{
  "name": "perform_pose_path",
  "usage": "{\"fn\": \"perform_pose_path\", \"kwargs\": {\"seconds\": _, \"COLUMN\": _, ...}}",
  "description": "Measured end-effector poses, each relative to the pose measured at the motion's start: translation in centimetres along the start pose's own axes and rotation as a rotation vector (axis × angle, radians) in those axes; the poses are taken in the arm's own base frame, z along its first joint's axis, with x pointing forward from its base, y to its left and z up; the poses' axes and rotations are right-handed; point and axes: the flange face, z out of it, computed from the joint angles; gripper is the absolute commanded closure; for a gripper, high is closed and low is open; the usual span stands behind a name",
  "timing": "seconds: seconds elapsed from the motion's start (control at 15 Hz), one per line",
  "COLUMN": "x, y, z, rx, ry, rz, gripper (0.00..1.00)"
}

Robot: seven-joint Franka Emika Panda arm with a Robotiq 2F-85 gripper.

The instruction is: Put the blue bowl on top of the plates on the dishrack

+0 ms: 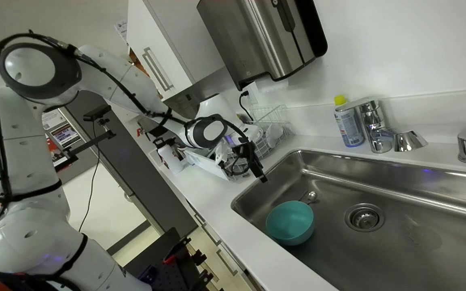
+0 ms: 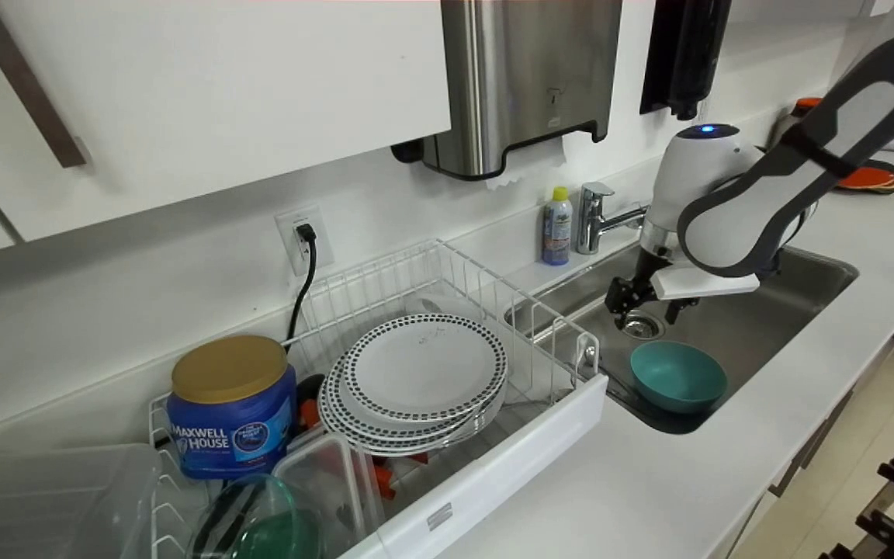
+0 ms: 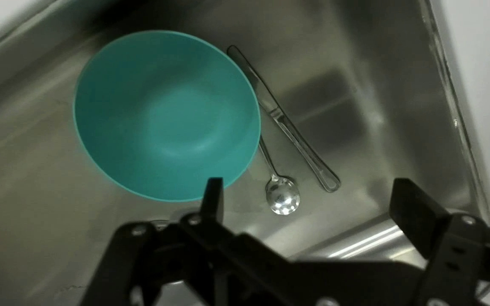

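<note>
fingers (image 3: 415, 216) spread wide, the gripper (image 3: 308, 183) hangs over the sink (image 3: 36, 191). the blue bowl (image 3: 177, 119) sits mouth up in it, beside a knife (image 3: 301, 145) and a spoon (image 3: 283, 197). farther off, a few plates (image 2: 425, 369) lie stacked in the white wire dishrack (image 2: 493, 481).

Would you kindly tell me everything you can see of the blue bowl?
The blue bowl is round, deep and plain teal, with a thin rim and a smooth, plastic-looking surface. It sits open side up in the steel sink, near its drawer-side edge, with nothing showing inside. In the wrist view, the handle of a spoon runs out of sight behind the rim and a knife lies alongside; whether either touches the bowl cannot be told. The open gripper hangs above, apart from it.
</note>
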Motion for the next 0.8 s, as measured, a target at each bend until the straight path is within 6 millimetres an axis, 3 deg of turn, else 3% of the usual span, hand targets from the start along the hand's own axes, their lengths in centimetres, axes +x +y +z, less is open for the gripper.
{"fn": "perform_pose_path", "kwargs": {"seconds": 0.4, "x": 0.4, "y": 0.7, "z": 0.4, "rx": -0.023, "ry": 0.006, "rz": -0.038, "gripper": 0.00}}
{"fn": "perform_pose_path", "kwargs": {"seconds": 0.8, "x": 3.4, "y": 7.0, "z": 2.5, "rx": -0.128, "ry": 0.006, "rz": -0.229, "gripper": 0.00}}
